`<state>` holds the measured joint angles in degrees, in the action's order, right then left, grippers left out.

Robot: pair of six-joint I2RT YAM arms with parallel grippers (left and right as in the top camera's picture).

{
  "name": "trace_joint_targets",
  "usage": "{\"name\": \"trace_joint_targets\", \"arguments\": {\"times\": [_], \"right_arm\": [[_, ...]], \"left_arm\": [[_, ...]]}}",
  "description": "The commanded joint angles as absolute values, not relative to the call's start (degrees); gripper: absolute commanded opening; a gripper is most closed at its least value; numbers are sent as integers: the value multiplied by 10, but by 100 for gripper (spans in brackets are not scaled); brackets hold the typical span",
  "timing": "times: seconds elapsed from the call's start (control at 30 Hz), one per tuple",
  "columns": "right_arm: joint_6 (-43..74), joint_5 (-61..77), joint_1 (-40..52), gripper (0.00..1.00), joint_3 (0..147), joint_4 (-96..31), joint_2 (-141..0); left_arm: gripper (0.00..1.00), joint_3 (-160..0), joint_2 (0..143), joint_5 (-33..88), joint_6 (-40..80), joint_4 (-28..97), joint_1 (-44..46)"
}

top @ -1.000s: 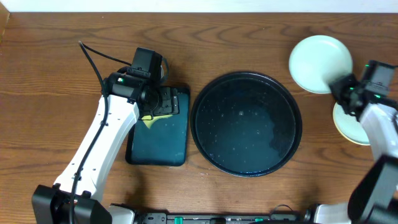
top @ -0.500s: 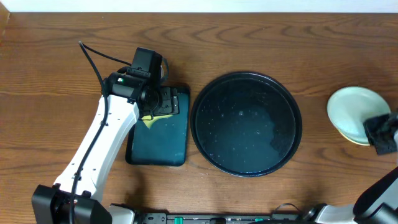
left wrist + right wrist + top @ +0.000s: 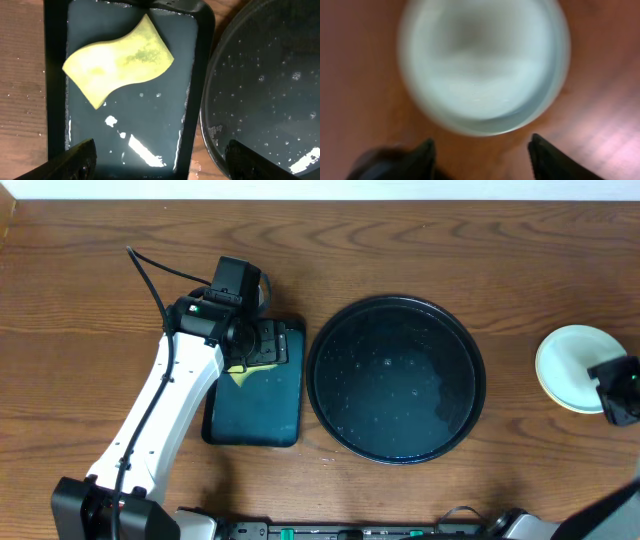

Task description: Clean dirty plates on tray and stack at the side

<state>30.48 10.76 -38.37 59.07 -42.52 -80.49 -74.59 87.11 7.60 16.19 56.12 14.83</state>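
The large round black tray (image 3: 395, 442) sits mid-table, wet and holding no plates. A pale mint-white plate (image 3: 568, 365) lies on another plate at the far right, with a yellowish edge showing under it. In the right wrist view the same plate (image 3: 482, 65) is blurred. My right gripper (image 3: 480, 157) stands open just off its near rim, with nothing between the fingers; in the overhead view the right gripper (image 3: 605, 383) is at the plate's right side. My left gripper (image 3: 160, 162) hangs wide open above the small teal tray (image 3: 195, 75), apart from the sponge (image 3: 117, 60).
The yellow-green sponge (image 3: 245, 368) lies in the rectangular dark-teal tray (image 3: 255, 415), left of the black tray. A cable (image 3: 150, 275) runs from the left arm (image 3: 165, 410) toward the back left. Bare wood surrounds both trays.
My right gripper has carried the pale plate from the back right down to the spot at the right edge and has opened, letting it go. The left arm has not moved.
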Motion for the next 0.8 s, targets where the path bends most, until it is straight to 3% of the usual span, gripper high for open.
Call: {"name": "trace_joint_targets", "arguments": {"times": [0.0, 0.07, 0.43, 0.77], "right_arm": [[246, 159, -341, 43, 593, -432, -743], [227, 176, -309, 42, 593, -451, -723], [67, 259, -86, 62, 592, -515, -714], [65, 211, 33, 63, 592, -494, -714]], "left_arm": [[83, -749, 872, 79, 152, 563, 148], [83, -749, 872, 79, 152, 563, 148], [83, -749, 872, 79, 152, 563, 148], [83, -749, 872, 67, 148, 554, 148]]}}
